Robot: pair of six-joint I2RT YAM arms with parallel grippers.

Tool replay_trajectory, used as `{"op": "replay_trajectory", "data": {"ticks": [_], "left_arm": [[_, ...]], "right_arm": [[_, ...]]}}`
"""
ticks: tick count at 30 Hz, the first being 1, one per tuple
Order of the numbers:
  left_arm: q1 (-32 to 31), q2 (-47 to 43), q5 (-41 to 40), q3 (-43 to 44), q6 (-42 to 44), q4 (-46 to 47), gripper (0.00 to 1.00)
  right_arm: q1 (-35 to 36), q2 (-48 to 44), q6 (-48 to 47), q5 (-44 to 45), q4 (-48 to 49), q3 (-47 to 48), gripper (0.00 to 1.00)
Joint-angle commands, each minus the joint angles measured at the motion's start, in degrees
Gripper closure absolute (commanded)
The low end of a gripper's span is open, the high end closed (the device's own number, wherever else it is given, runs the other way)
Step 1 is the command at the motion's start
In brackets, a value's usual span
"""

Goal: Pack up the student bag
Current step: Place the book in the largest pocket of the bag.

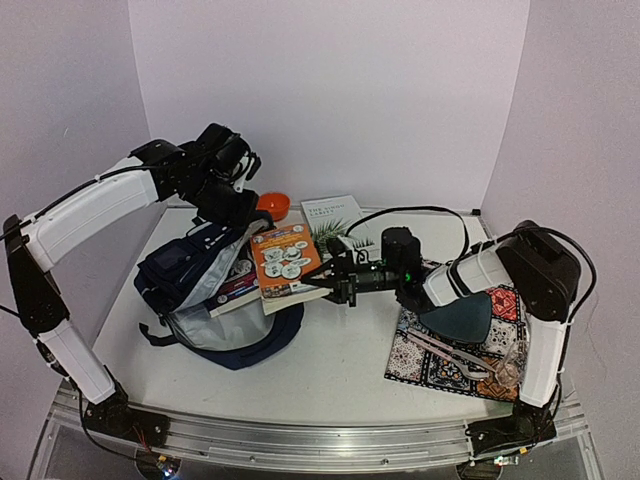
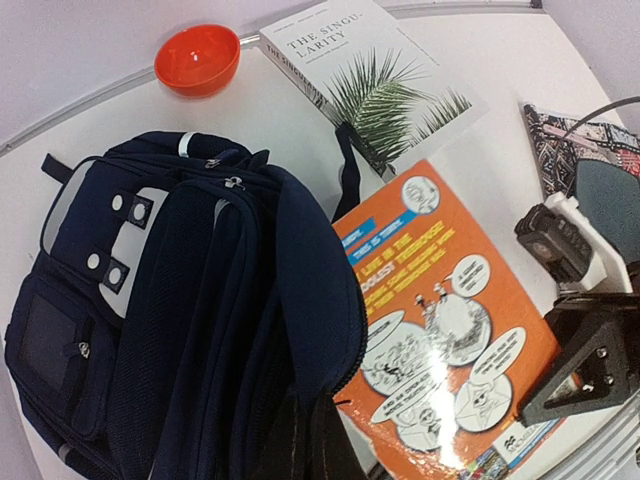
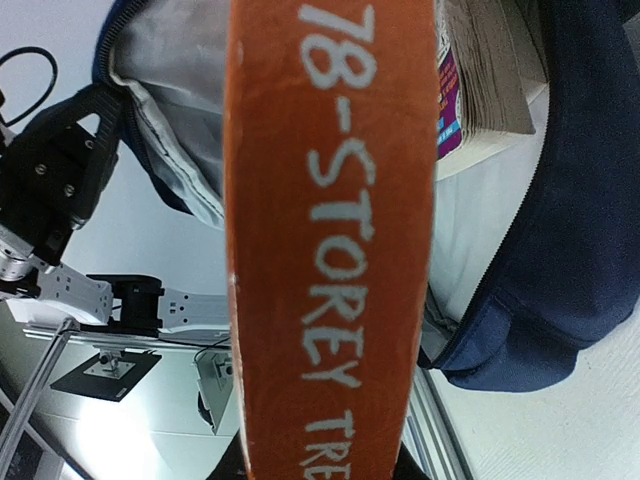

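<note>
The left arm arches high over the table's left side, the left gripper clenched on the rim of the bag, which lies open there. The right arm stretches low leftward, the right gripper grasping 1 orange book at the bag's mouth.

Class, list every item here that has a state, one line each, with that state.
student bag, lying down, main compartment unzipped
orange book, closed, held at bag's mouth
right gripper, shut on orange book
left gripper, at the bag's rim, grip unclear
orange bowl, upright, empty
white book, closed, lying flat
</note>
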Motion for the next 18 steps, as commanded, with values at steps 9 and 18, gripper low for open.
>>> {"op": "replay_trajectory", "data": {"ticks": [9,18], "left_arm": [[0.24,-1.63,1.72,5.83,-1.15,6.60,1.00],[0.14,-3.27,11.46,4.44,-1.02,6.63,1.00]], "right_arm": [[4.91,9.35,0.80,-3.41,8.68,11.24,1.00],[5.44,14.52,-2.85,-2.27,-1.92,21.36,1.00]]}}
